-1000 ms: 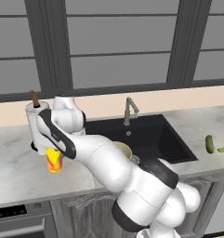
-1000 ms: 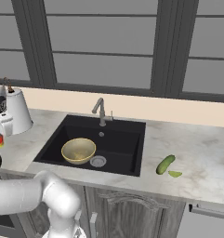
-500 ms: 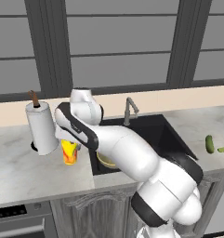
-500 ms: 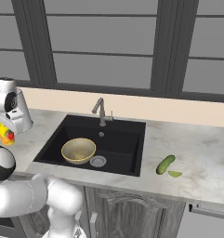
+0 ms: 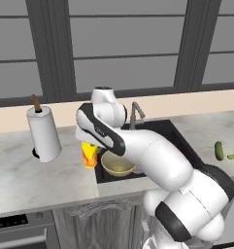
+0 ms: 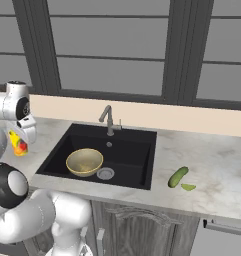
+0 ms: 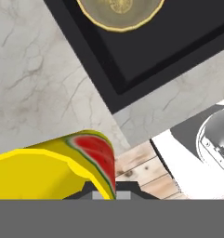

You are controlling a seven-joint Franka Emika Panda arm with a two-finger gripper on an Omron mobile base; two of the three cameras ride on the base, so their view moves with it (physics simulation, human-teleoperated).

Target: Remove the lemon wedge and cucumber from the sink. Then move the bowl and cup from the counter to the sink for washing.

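My gripper point(image 5: 89, 144) is shut on the yellow cup point(image 5: 90, 155) with red markings, holding it just above the counter point(image 5: 21, 175) beside the left rim of the black sink point(image 5: 173, 134). In the hand view the cup point(image 7: 62, 167) lies low in the picture, with the gripper point(image 7: 105, 191) behind it. The tan bowl point(image 5: 117, 163) sits inside the sink point(image 6: 132, 155), left of the drain. To the right of the sink, the cucumber point(image 6: 177, 177) and the lemon wedge point(image 6: 188, 187) lie on the counter point(image 6: 217, 165).
A paper towel roll point(image 5: 43, 133) stands on the counter left of the cup. The grey faucet point(image 6: 108, 120) rises behind the sink. My own arm hides part of the sink in the left base view. A window wall runs behind the counter.
The arm has swung to the right, carrying the cup from beside the paper towel roll to the sink's left rim. The bowl, cucumber and lemon wedge have stayed put.
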